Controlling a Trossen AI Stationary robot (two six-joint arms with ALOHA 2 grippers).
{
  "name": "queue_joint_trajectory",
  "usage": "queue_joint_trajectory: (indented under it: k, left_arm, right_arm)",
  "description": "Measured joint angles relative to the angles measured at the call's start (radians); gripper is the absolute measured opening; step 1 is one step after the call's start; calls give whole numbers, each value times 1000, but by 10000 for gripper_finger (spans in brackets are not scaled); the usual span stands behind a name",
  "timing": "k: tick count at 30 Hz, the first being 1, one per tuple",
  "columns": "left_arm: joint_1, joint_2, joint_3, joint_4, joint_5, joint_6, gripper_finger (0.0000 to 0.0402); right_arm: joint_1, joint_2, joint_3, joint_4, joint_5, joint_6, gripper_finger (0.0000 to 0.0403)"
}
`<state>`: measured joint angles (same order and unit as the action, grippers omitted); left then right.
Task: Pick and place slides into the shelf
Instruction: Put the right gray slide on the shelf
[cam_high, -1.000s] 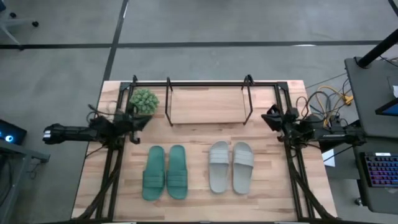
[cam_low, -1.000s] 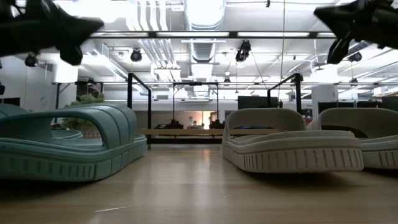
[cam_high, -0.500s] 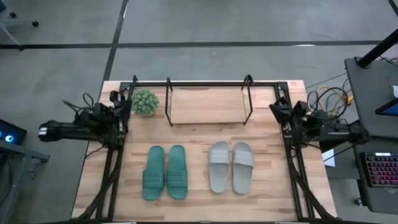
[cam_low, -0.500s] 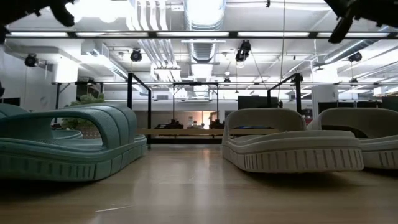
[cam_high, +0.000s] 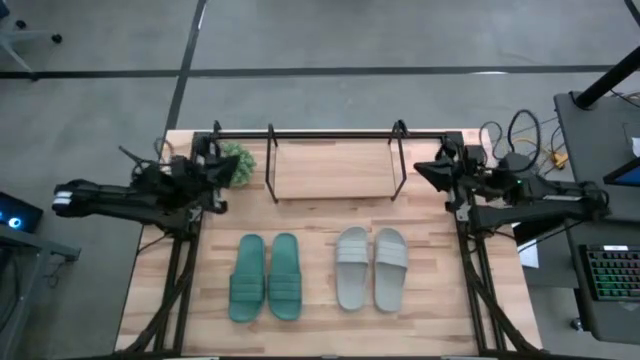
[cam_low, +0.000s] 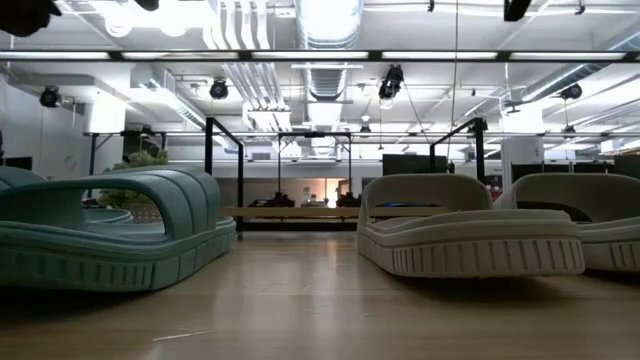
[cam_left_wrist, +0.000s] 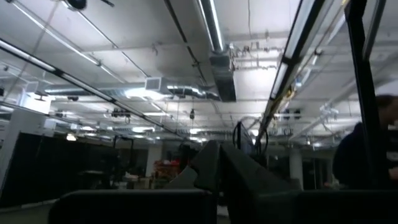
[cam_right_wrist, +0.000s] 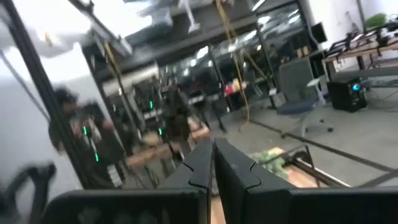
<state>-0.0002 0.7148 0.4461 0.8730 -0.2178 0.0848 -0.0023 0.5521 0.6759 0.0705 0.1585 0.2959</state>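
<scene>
1. The four slides lie in a row on the table (cam_high: 320, 330), nearer the front edge. The teal pair (cam_high: 265, 277) is on the left and the pale pair (cam_high: 371, 267) is on the right.
2. Each slide lies long-ways from the front of the table toward the back, the pale pair pointing at the shelf (cam_high: 335, 165) and the teal pair away from it.
3. The shelf stands at the back of the table and has no slide in it.
4. The left gripper (cam_high: 222, 172) is up in the air by the little green plant (cam_high: 238, 160), at the back left. Its fingers are pressed together and hold nothing.
5. The right gripper (cam_high: 424, 171) is up in the air just beside the right end of the shelf. Its fingers are together too, with nothing in them.
6. The teal pair lies forward of the left gripper, so the left arm is nearer to it.
7. The pale pair lies forward of the right gripper, so the right arm is nearer to that pair.
</scene>
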Motion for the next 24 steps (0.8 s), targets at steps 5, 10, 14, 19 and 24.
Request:
queue_joint_trajectory:
  k: [5, 10, 14, 19, 24]
  left_arm:
    - [0, 56, 7, -4, -8, 0, 0]
    - [0, 72, 16, 14, -12, 0, 0]
    - [0, 68, 14, 8, -12, 0, 0]
    - [0, 52, 13, 8, -16, 0, 0]
    - [0, 43, 12, 9, -18, 0, 0]
  right_arm:
    - [0, 86, 86, -59, 0, -51, 9]
    - [0, 157, 147, -98, 48, -39, 15]
    - [2, 205, 197, -139, 7, -88, 54]
    - [23, 263, 293, -248, -82, -95, 134]
    - [42, 328, 418, -466, -219, 1, 196]
